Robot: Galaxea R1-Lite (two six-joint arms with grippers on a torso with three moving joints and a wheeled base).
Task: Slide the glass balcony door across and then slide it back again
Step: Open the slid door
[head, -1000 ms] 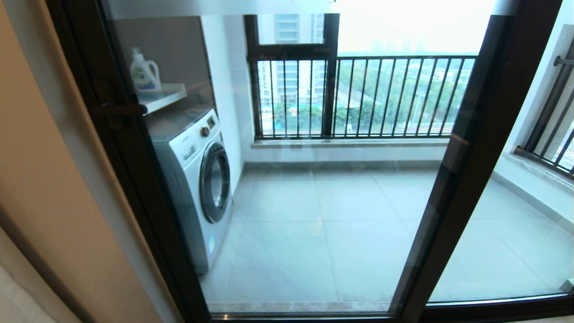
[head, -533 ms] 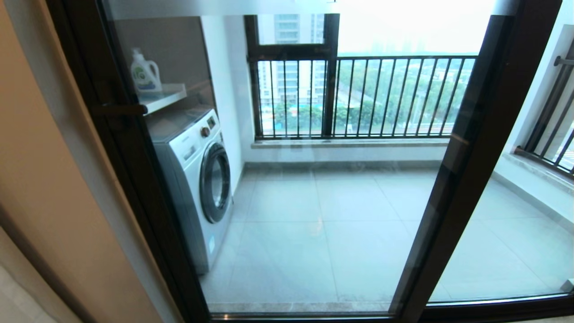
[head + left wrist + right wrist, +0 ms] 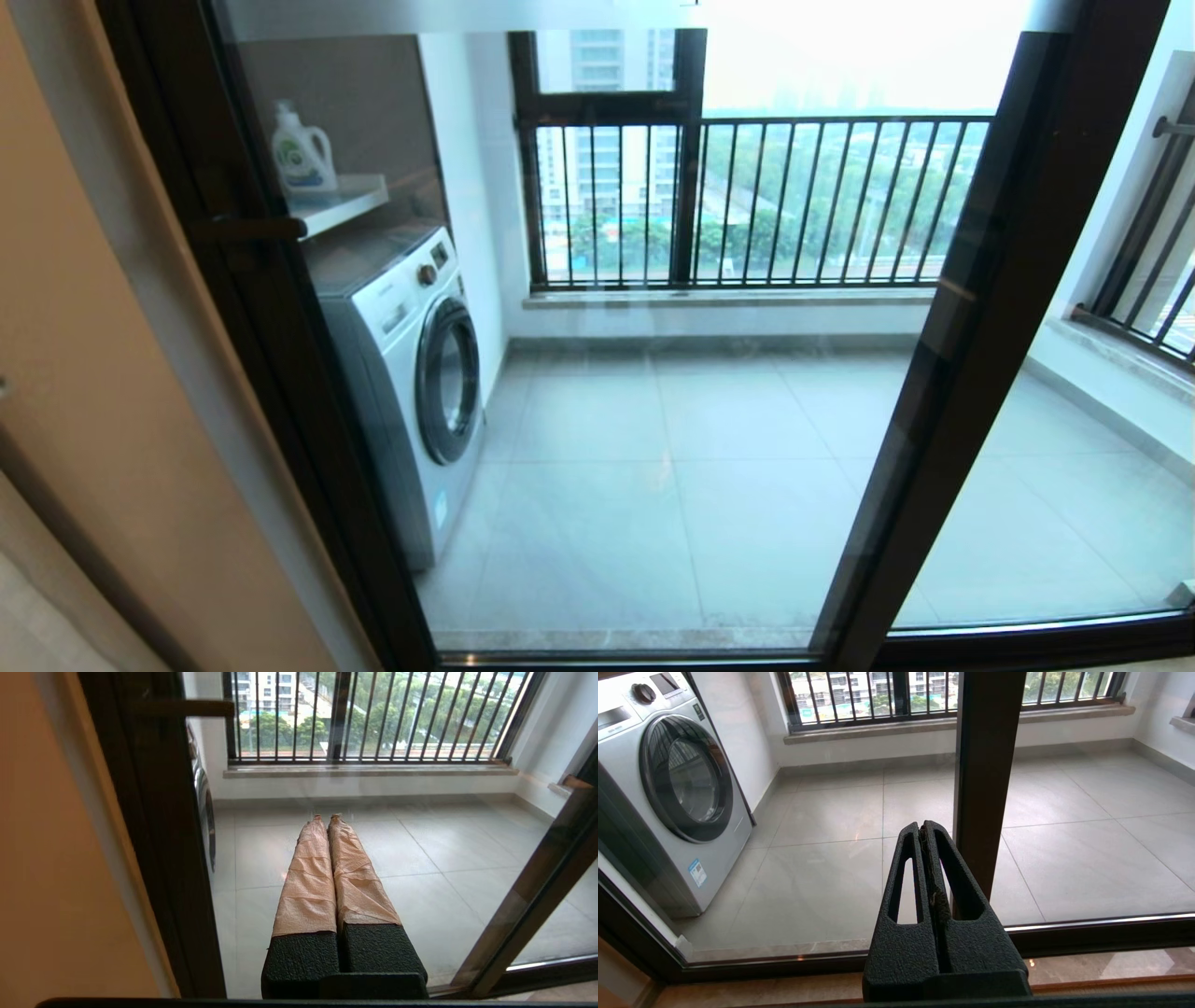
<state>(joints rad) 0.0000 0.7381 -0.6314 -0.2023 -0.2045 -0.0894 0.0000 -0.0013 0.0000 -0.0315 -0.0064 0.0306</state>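
The glass balcony door (image 3: 653,439) fills the head view, a clear pane in a slim dark frame. Its short dark bar handle (image 3: 250,228) sticks out from the left upright (image 3: 280,373), which stands against the beige wall. Neither gripper shows in the head view. In the left wrist view my left gripper (image 3: 327,817) is shut, its tape-wrapped fingers (image 3: 308,872) pressed together and empty, short of the glass, with the handle (image 3: 187,708) up beside it. In the right wrist view my right gripper (image 3: 923,826) is shut and empty, close to the door's right upright (image 3: 985,765).
Behind the glass stand a white washing machine (image 3: 411,373) and a detergent bottle (image 3: 301,154) on a shelf (image 3: 345,198). A barred window (image 3: 766,201) closes the balcony. A handle-less glass panel (image 3: 1074,485) continues to the right. The beige wall (image 3: 93,373) borders the left; the floor track (image 3: 653,656) runs below.
The door has not moved. A small grey bit has appeared at the left edge of the head view.
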